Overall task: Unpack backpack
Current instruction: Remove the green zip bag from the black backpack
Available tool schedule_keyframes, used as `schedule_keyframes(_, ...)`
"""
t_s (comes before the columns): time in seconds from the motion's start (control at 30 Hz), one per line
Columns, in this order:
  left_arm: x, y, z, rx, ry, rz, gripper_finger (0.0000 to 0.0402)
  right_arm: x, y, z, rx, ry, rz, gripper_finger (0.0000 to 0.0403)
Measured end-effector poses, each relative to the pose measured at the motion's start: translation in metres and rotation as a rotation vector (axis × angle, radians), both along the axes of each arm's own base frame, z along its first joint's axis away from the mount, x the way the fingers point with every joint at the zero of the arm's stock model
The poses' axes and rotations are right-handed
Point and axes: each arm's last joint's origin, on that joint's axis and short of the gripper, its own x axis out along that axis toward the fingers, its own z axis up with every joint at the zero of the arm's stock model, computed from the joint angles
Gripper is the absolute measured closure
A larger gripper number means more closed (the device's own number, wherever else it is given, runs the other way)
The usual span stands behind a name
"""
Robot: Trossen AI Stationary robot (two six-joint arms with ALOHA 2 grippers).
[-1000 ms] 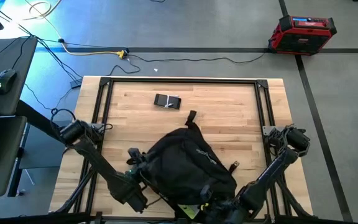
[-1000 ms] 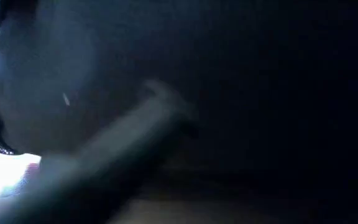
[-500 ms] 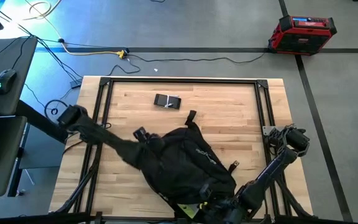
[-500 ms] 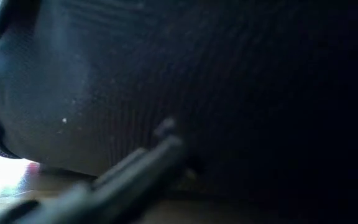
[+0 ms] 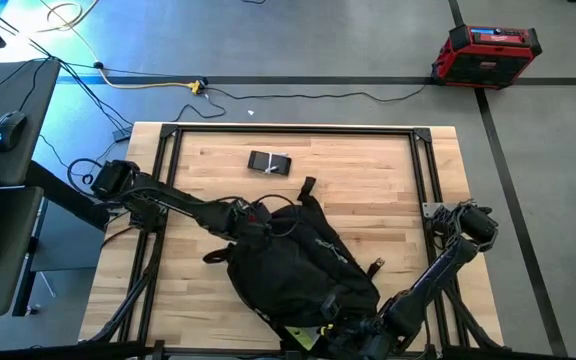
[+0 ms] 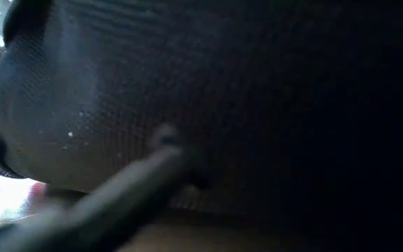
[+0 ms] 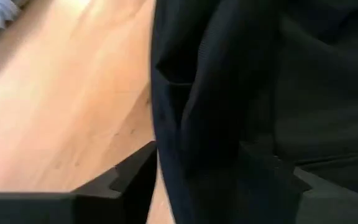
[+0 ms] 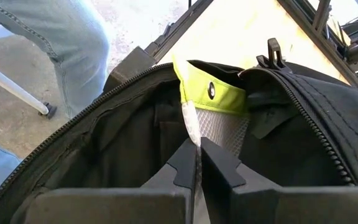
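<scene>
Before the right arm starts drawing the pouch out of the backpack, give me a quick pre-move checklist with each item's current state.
1. Backpack zipper open at the mouth: ok.
2. Right pincer shut on the pouch edge: ok.
3. Left pincer at the backpack's top side, fabric between its open fingers: ok.
4. Pouch free of snags deeper inside: cannot tell, hidden.
5. Small dark item on the table clear of both arms: ok.
6. Person's leg near the table edge: not ok, close by.

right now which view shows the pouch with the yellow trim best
The right wrist view: the pouch rises from the open backpack, with the right gripper shut on its edge. The high view shows only a yellow sliver at the backpack's near end. The low and left wrist views show black fabric but no pouch.
</scene>
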Motion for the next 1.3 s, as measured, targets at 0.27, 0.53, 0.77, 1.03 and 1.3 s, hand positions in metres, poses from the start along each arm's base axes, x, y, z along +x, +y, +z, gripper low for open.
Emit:
schedule_keyframes(0.27, -0.006, 0.005, -0.009, 0.018, 0.048, -0.026, 0.0388, 0.002, -0.002, 0.002, -0.099, -0.085, -0.035, 0.0403)
schedule_keyframes(0.53, -0.037, 0.017, -0.041, 0.134, 0.172, 0.119, 0.0401, 0.001, 0.015, 0.014, -0.142, -0.275, 0.000, 0.0403)
schedule_keyframes(0.77, -0.065, 0.025, -0.064, 0.200, 0.221, 0.236, 0.0401, -0.014, 0.030, 0.022, -0.238, -0.405, -0.041, 0.0403)
schedule_keyframes(1.03, -0.080, 0.030, -0.069, 0.279, 0.268, 0.320, 0.0401, -0.026, 0.049, 0.047, -0.311, -0.625, -0.106, 0.0403)
schedule_keyframes(1.3, -0.094, 0.034, -0.066, 0.361, 0.349, 0.397, 0.0401, -0.038, 0.055, 0.077, -0.466, -0.721, -0.205, 0.0403)
